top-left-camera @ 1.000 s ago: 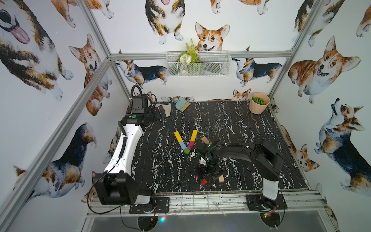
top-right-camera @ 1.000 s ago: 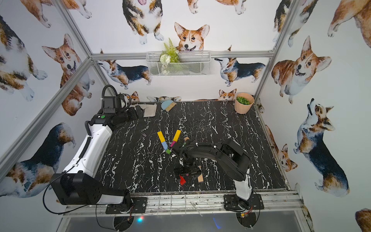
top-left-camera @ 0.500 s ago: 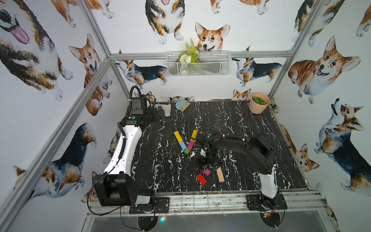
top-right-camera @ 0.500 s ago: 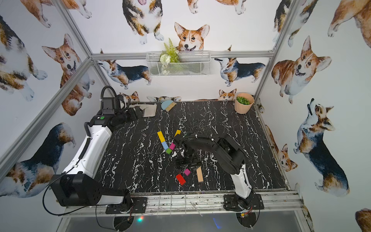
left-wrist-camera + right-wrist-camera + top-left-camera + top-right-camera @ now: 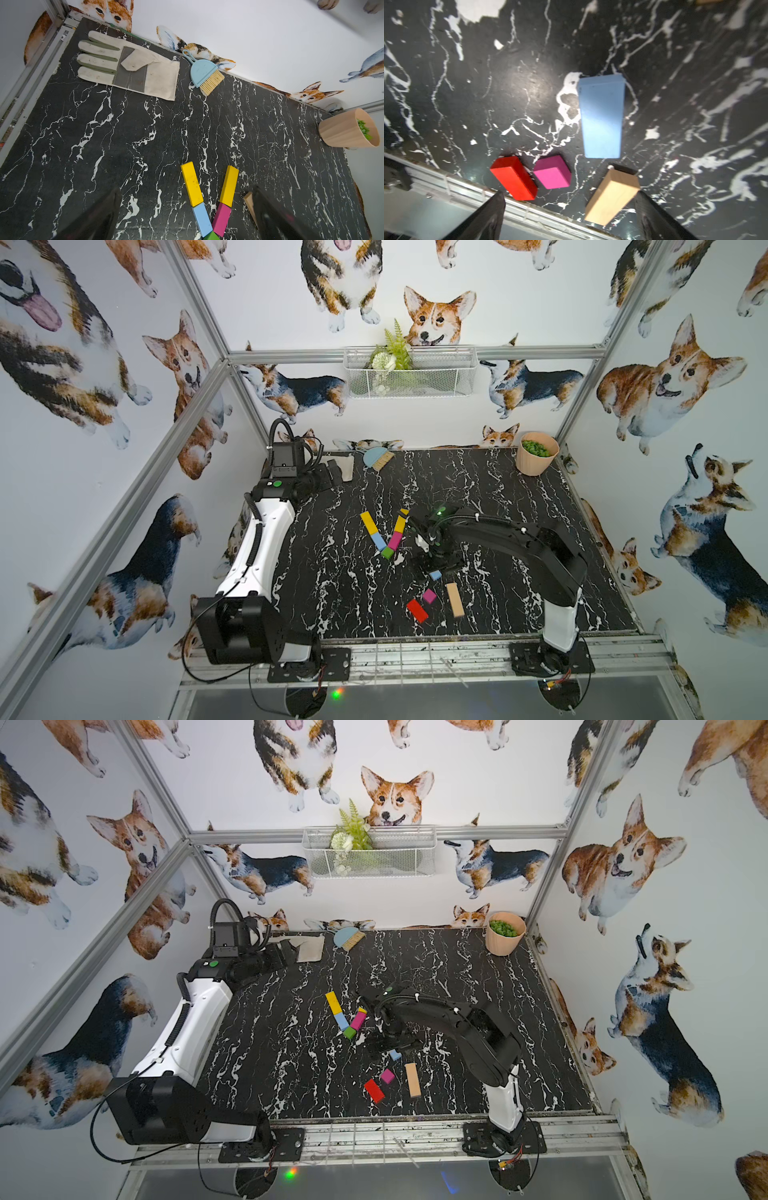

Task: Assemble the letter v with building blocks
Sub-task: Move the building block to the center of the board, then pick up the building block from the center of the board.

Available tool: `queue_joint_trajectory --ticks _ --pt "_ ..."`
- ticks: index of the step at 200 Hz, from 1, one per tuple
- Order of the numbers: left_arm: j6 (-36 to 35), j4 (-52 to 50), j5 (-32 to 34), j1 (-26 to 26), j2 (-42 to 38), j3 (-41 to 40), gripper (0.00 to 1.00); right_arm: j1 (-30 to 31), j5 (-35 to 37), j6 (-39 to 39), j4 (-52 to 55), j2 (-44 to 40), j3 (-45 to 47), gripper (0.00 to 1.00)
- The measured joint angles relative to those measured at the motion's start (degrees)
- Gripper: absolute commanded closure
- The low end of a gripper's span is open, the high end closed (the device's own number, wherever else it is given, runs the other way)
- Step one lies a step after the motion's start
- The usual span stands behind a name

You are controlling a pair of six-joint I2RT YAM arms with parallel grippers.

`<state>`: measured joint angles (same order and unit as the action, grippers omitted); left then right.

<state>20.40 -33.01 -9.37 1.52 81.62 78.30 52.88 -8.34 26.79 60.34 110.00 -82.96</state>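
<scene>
Among the blocks on the black worktop (image 5: pixel 488 83): light blue bar (image 5: pixel 601 116), red block (image 5: pixel 513 180), magenta stub (image 5: pixel 552 174), tan bar (image 5: pixel 611 196). The right hand (image 5: pixel 569 193) gapes, empty.

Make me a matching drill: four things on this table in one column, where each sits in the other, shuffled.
Things:
1. green block
2. red block
3. glove
4. pot

Places:
A. back right corner
B. bottom tip of the V
C. back left corner
D. near the front edge, beside the magenta stub

Pairs: 1-B, 2-D, 3-C, 4-A

Left arm (image 5: pixel 266 539) is white-shelled, right arm (image 5: pixel 511 533) mostly black.
</scene>
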Motion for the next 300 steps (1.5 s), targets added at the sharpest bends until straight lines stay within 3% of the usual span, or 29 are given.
queue_joint_trajectory --ticks 67,179,244,300 --pt "0.37 1.79 -0.96 0.00 0.70 -0.72 0.00 -0.44 7.89 -5.81 -4.70 1.51 0.59 0.08" --pt "0.37 2.86 -1.81 0.00 -0.24 -3.15 0.00 -0.42 8.50 -5.79 -10.21 4.02 1.33 0.22" --pt "0.28 3.78 -1.79 0.00 -1.14 -4.02 0.00 -0.02 9.20 -5.14 -10.45 5.29 1.46 0.36" --pt "0.28 3.91 -1.79 0.00 -1.22 -4.09 0.00 0.00 9.77 -4.26 -10.67 5.60 1.49 0.56"
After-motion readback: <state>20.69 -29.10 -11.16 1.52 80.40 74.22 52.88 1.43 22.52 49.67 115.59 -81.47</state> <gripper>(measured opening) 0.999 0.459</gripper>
